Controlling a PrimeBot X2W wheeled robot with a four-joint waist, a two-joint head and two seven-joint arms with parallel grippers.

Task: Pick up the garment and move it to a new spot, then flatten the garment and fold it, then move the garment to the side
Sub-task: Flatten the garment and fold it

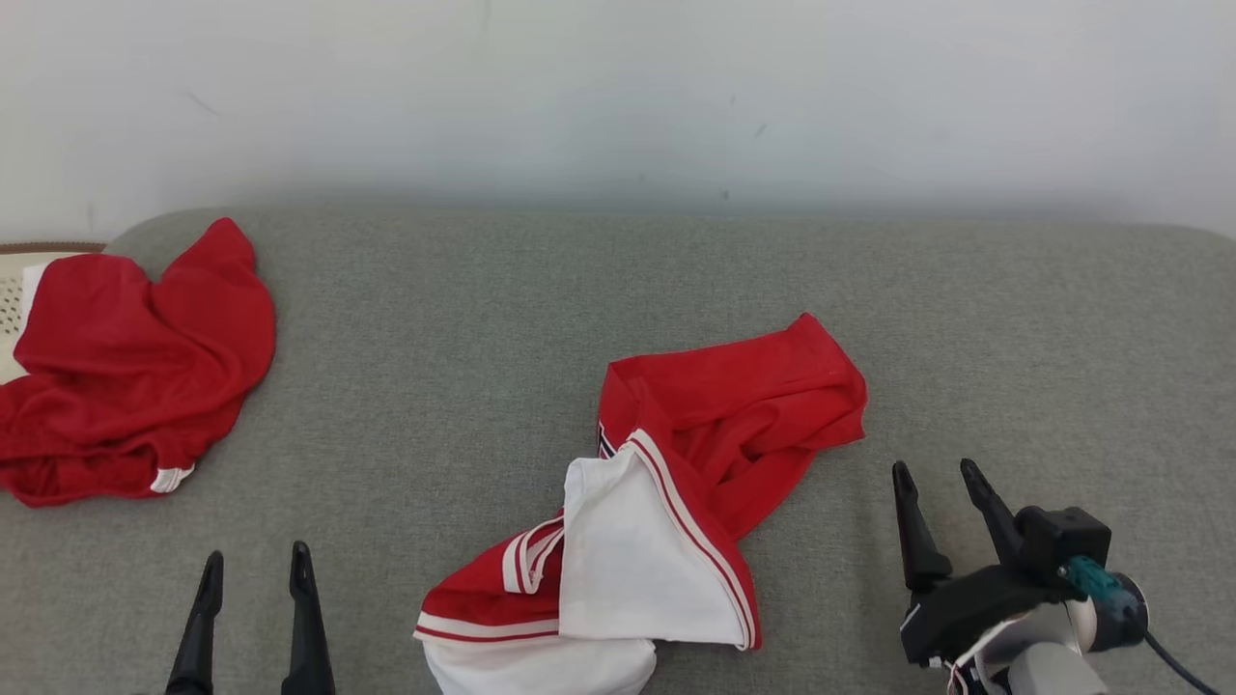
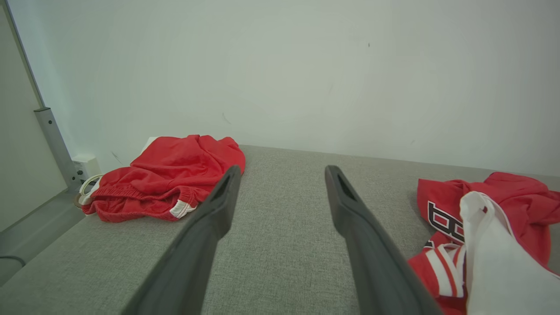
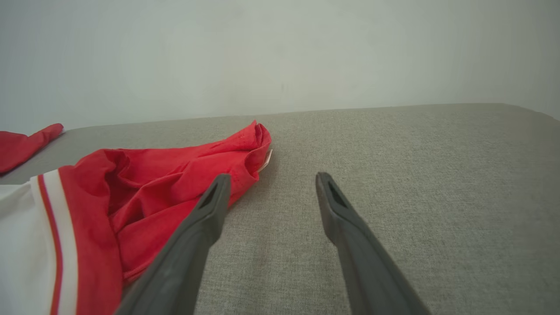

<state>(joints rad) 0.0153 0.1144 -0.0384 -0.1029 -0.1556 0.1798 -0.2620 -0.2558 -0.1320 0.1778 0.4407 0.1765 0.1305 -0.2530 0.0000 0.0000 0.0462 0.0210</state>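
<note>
Now both grippers empty, garment crumpled between them.
Nearest, left gripper [image 1: 257, 552] and right gripper [image 1: 935, 467] sit over the grey cushion [image 1: 463, 319], fingers spread wide, holding nothing. The red-and-white garment [image 1: 715, 425] lies bunched mid-cushion, touching neither. Farther left, a red cloth [image 1: 135, 367] is heaped at the cushion's edge.

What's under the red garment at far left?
The red garment lies mostly on the grey cushion; its left edge overlaps a cream perforated item, largely covered, unidentifiable.
</note>
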